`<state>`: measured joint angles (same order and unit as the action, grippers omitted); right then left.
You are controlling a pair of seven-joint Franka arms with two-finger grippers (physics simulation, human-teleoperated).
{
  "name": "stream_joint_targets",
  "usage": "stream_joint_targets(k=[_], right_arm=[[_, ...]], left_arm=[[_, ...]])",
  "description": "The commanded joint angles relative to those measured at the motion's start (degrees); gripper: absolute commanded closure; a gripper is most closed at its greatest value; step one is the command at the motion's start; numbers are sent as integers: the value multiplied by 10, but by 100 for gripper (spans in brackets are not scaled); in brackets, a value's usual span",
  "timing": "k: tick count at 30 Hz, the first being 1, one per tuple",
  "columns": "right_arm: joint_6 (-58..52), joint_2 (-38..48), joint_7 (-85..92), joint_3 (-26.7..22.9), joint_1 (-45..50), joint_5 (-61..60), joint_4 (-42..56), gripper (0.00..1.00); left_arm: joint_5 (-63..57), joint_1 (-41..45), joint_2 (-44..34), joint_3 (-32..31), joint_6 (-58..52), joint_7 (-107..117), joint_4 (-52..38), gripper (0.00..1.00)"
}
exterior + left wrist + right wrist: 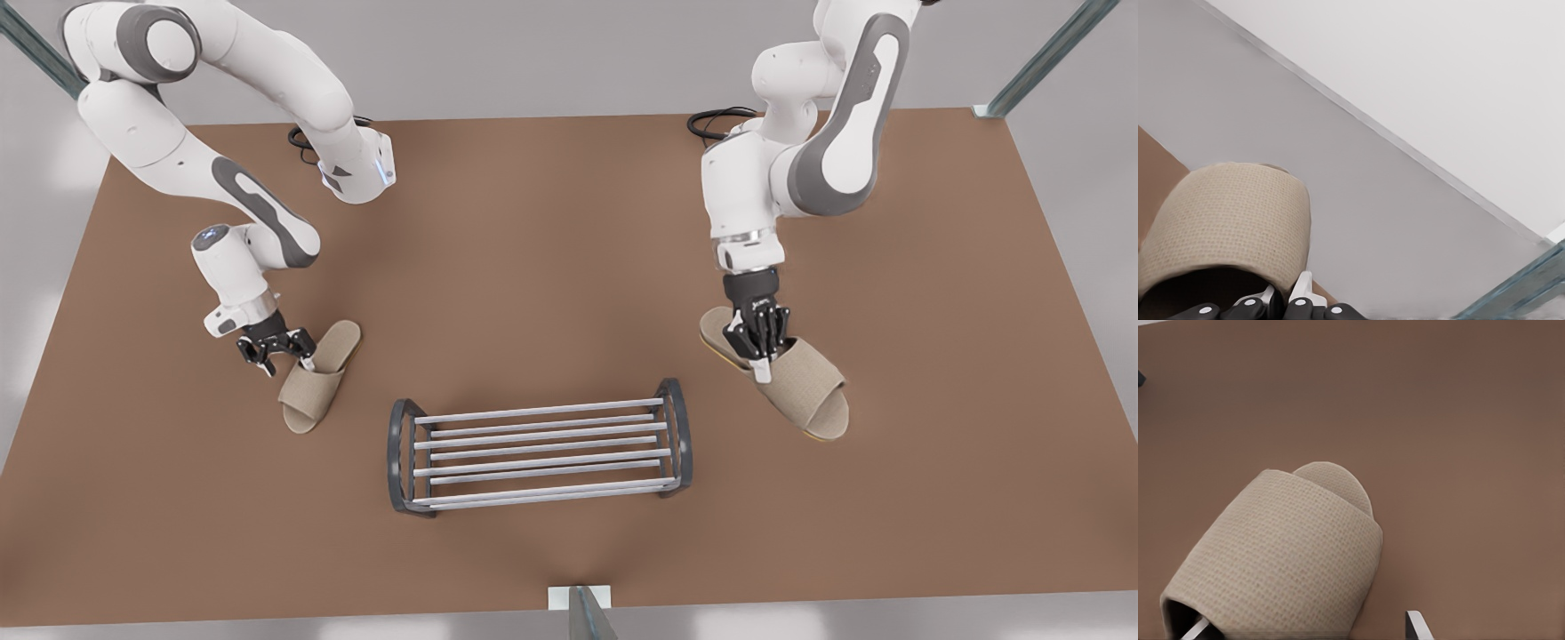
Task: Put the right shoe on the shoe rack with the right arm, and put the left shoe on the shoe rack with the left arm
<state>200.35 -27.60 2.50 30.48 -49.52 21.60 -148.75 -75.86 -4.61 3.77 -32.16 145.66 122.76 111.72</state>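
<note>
Woven slippers (313, 384) (798, 388) at both pincers (277, 348) (758, 342)

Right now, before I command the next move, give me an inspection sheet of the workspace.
Surface: brown table, bare between the items.
Job's things: shoe rack upright near the front view's lower middle, no shoe on it; left shoe off its end on the front view's left; right shoe off the other end. The left shoe is on the table; the right shoe is held up off it.
Clutter: nothing seen.
Grippers: left pincer at the left shoe's heel opening; right pincer gripping, one fingertip inside the right shoe's upper, one outside.
Cables: black loops by each arm base, away from the shoes.
Surroundings: grey floor, metal frame posts.
</note>
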Motion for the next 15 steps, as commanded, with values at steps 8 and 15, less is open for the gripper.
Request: stream_joint_targets(k=[8, 15], right_arm=[[-1, 3, -36, -10, 14, -1, 28, 0], [0, -8, -37, -120, 139, -2, 56, 0]], left_arm=[[2, 117, 103, -37, -19, -119, -68, 75], [-7, 135, 211, -38, 8, -132, -154, 75]])
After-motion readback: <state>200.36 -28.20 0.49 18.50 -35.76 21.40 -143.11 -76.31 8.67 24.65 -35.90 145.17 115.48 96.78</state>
